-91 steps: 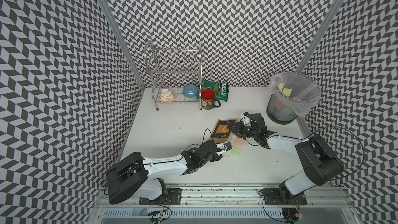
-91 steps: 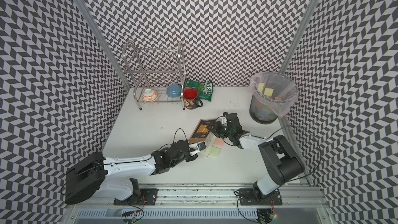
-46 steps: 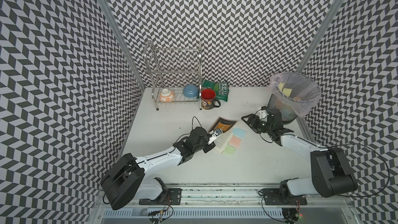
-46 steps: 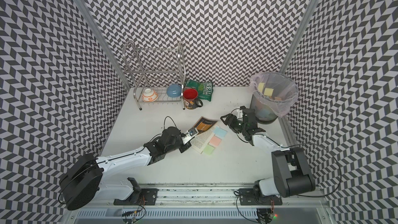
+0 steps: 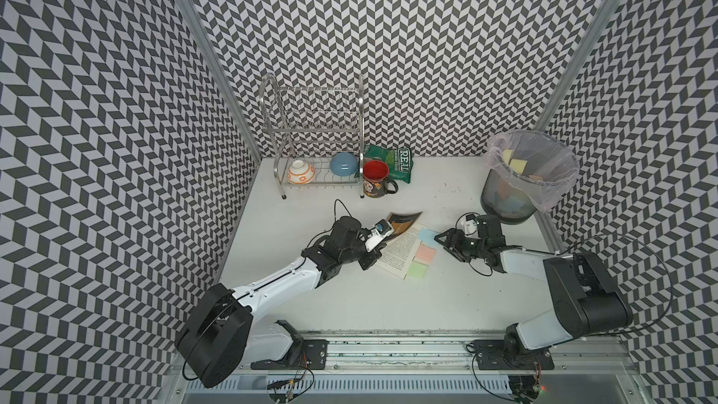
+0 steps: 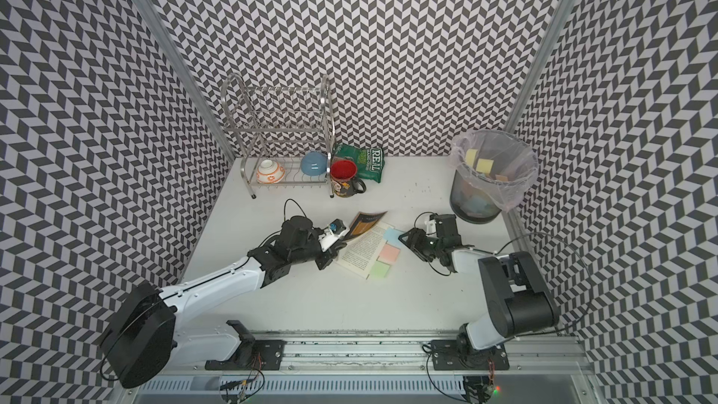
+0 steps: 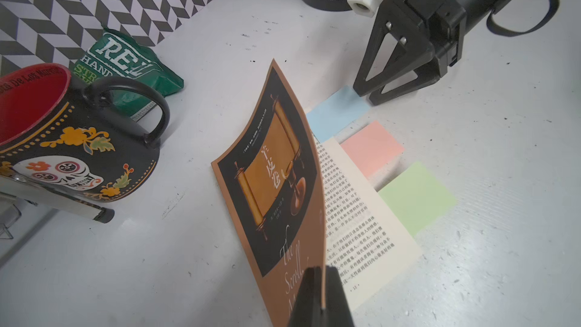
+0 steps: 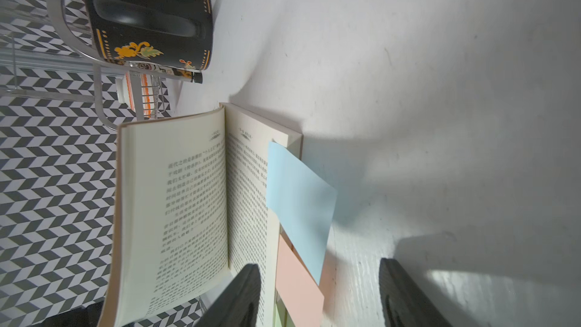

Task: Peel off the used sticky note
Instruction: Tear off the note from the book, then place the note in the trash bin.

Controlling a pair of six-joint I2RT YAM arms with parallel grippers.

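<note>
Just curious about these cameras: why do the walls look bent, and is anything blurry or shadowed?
In both top views the chevron walls bow, a wide-lens effect; in the right wrist view the right end effector looks dark and soft, and shadows cross the table.

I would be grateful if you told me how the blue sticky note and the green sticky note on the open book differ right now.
The blue sticky note sits at the far end of the row, nearest the bin; the green sticky note sits at the near end. The blue one's free edge lifts off the table in the right wrist view, and the open right gripper hovers at its edge; the green one appears flat, with no gripper near. Both overhang the same page edge, flanking a pink sticky note.
</note>
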